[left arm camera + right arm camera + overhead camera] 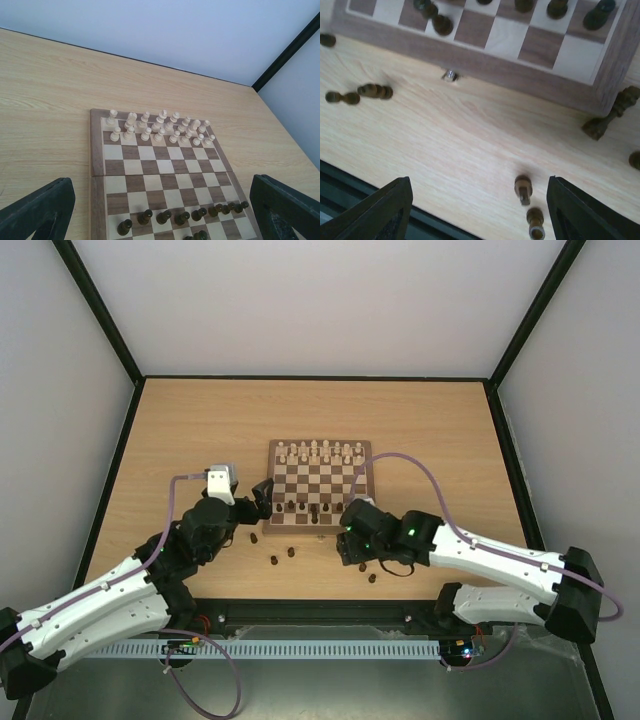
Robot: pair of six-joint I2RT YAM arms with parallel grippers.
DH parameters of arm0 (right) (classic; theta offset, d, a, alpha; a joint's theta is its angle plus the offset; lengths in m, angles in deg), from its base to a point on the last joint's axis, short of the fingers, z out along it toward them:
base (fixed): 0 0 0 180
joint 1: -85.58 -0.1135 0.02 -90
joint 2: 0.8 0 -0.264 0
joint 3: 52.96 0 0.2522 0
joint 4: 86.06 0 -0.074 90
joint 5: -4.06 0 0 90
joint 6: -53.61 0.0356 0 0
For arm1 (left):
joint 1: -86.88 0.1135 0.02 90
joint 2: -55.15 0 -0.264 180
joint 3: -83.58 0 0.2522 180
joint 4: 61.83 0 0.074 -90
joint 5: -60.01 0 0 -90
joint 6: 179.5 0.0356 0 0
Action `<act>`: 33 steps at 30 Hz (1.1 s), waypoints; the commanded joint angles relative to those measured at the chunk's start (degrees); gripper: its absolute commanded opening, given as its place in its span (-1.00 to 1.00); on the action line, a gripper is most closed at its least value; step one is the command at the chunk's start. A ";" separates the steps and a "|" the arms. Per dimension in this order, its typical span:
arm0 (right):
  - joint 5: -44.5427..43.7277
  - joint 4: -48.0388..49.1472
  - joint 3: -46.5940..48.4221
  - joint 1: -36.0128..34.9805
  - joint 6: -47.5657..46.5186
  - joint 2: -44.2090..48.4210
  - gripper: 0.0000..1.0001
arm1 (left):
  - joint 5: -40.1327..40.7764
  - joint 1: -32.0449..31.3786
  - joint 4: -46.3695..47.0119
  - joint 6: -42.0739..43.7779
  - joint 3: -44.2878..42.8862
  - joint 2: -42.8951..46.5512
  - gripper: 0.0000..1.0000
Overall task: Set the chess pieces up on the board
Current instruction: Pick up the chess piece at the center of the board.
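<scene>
— Ahead of the left claw (160, 215), what can you see?
— The board (97, 150). It lies flat on the table (45, 90). The claw's two fingers (40, 210) are spread wide and hold nothing.
— Where are the dark chess pieces (163, 217)?
— Some stand in a row on the board's near squares, just past that claw. One more dark piece (200, 235) sits a row closer to it.
— And the pale pieces (160, 125)?
— They stand in two rows at the far side of the board, well away from the claw.
— What about the right claw (480, 210)?
— It is spread wide too, with nothing in it. It hangs over the table, near the board's near edge.
— Are any dark ones off the board?
— Yes. Two loose pieces (523, 189) sit on the table between its fingers, nearer the right finger. A few fallen pieces (375, 91) lie on the table ahead of its left finger. A leaning piece (607, 117) rests on the board's corner, past its right finger.
— Anything else?
— A small metal clasp (450, 75) sits on the board's near edge, ahead of that claw and a bit left.
</scene>
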 commanded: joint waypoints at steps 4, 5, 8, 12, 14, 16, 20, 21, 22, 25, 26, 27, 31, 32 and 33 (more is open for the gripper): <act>-8.65 -9.59 6.54 -9.28 6.04 -4.57 0.47 | 0.15 -0.16 0.63 -0.07 0.49 0.52 0.98; -9.52 -10.37 6.91 -9.46 6.18 -4.82 0.47 | 0.30 -0.16 0.58 -0.12 0.55 0.64 0.98; -12.22 -11.17 7.32 -9.43 6.41 -4.43 0.53 | 0.50 -0.16 0.52 -0.13 0.59 0.72 0.98; -15.53 -10.82 7.32 -9.41 6.58 -2.87 0.60 | 0.13 -0.16 0.84 -0.12 0.57 0.00 0.98; -17.60 -10.53 6.63 -8.90 6.73 -1.70 0.70 | 0.08 -0.16 0.88 -0.13 0.49 -0.43 0.97; -17.09 -9.57 5.59 -6.14 6.14 -0.94 0.69 | -0.07 -0.16 0.95 -0.13 0.41 -0.87 0.98; -12.99 -5.96 2.45 0.52 2.85 0.34 0.57 | -0.33 -0.21 0.97 -0.04 0.35 -1.03 0.97; -12.74 -5.59 2.05 1.58 2.40 0.42 0.53 | -0.22 -0.16 0.97 0.03 0.39 -0.95 0.98; -12.56 -5.32 1.72 2.66 1.98 0.33 0.51 | -0.13 -0.16 1.00 -0.01 0.42 -0.81 0.98; -11.81 -4.64 1.20 5.19 1.00 0.10 0.44 | -0.18 -0.20 1.03 0.04 0.44 -0.75 0.98; -11.53 -4.61 1.18 5.64 0.85 0.06 0.42 | -0.19 -0.16 0.96 0.05 0.42 -0.85 0.98; -11.27 -4.61 1.11 5.97 0.77 -0.09 0.42 | -0.19 -0.16 1.05 -0.03 0.46 -0.97 0.98; -11.00 -7.28 2.35 6.33 1.52 -2.02 0.36 | -0.23 -0.16 1.12 0.01 0.44 -1.18 0.98; -10.51 -8.01 2.54 6.33 1.88 -2.69 0.35 | -0.27 -0.16 1.12 0.03 0.48 -1.29 0.98; -9.46 -8.46 2.47 6.33 2.02 -3.28 0.35 | -0.39 -0.16 1.12 -0.01 0.46 -1.33 0.98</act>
